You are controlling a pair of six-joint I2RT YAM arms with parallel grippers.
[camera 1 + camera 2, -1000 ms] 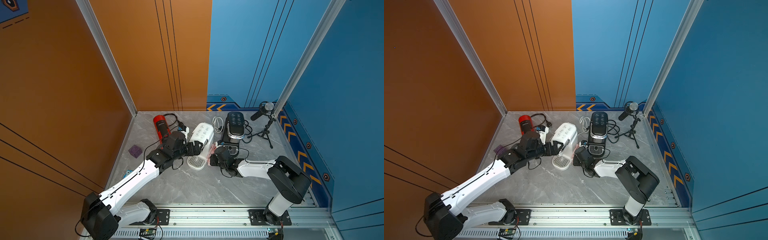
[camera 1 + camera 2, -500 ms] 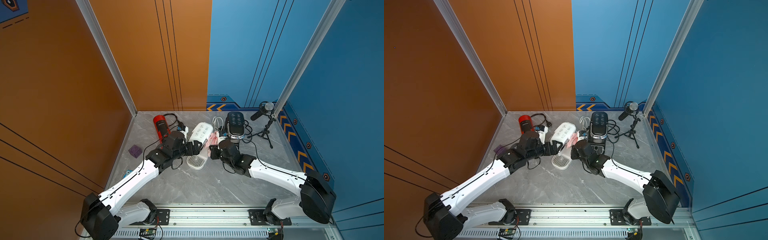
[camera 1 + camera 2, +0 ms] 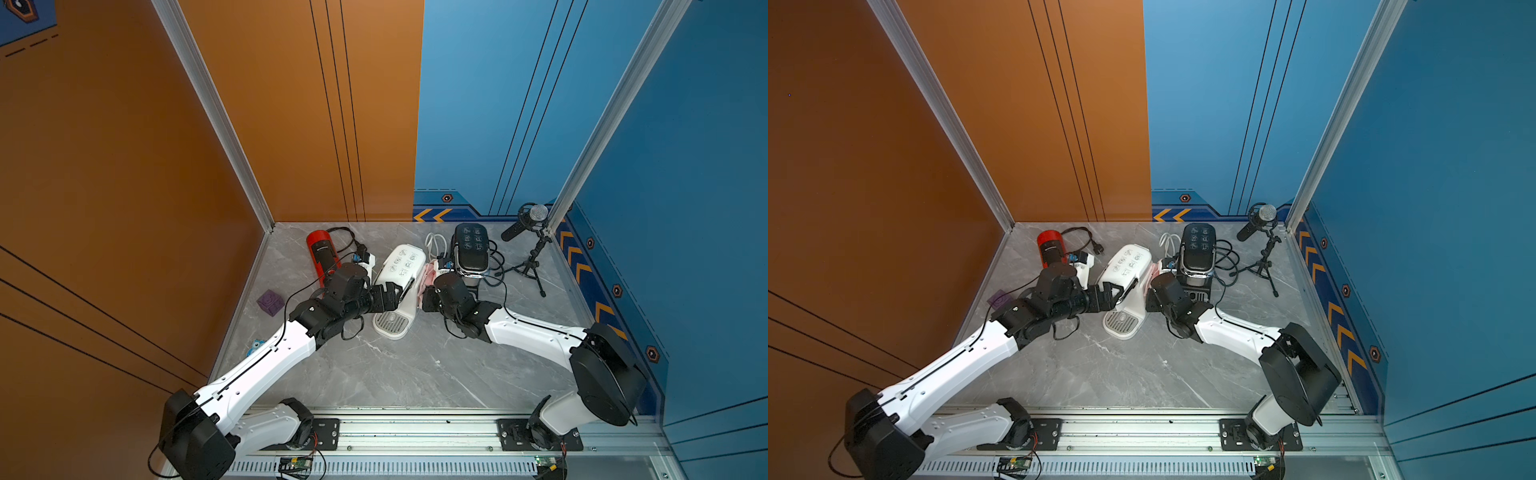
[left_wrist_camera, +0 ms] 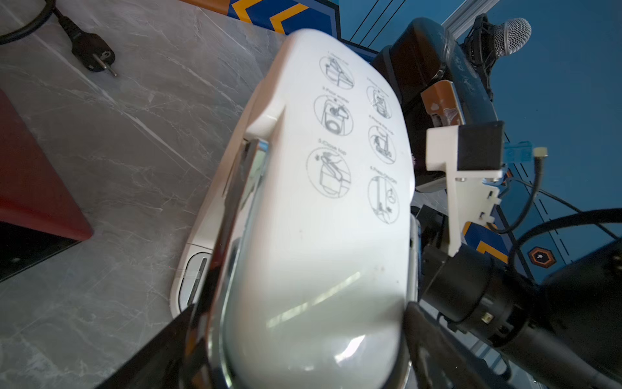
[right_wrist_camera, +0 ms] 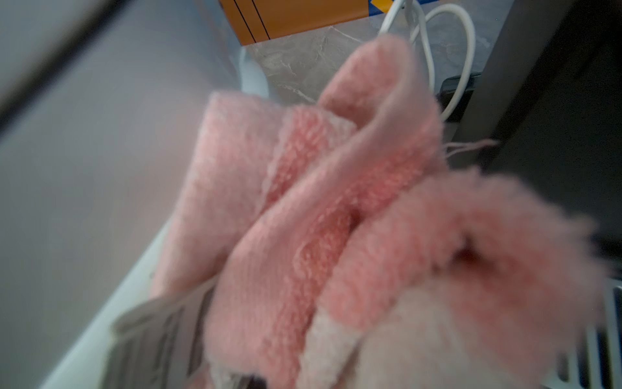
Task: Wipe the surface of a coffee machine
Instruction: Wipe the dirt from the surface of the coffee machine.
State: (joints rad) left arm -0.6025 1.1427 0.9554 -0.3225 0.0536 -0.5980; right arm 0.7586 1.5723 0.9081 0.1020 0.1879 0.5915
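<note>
Logging left to right in both top views: a purple cube (image 3: 270, 302) sits at 9 o'clock on the grey marble table (image 3: 415, 374), and a red and black coffee machine stands upright at 11 o'clock. The left gripper (image 3: 398, 291) meets the white coffee machine (image 3: 402, 262), which stands near 12 o'clock toward the back. Its jaws are spread wide and clamped across the machine's head. In the left wrist view the dark fingers (image 4: 161, 353) flank the white shell with its printed pictograms. At the machine's 3 o'clock side, a pink cloth (image 3: 428, 277) is bunched against the white wall, between it and the black coffee machine (image 3: 471, 249) at 1 o'clock. The right gripper (image 3: 427, 296) is closed tight on the cloth. In the right wrist view the blurred cloth (image 5: 336, 208) hides the fingertips. A microphone on a tripod (image 3: 530, 226) stands at 2 o'clock, well apart.
</note>
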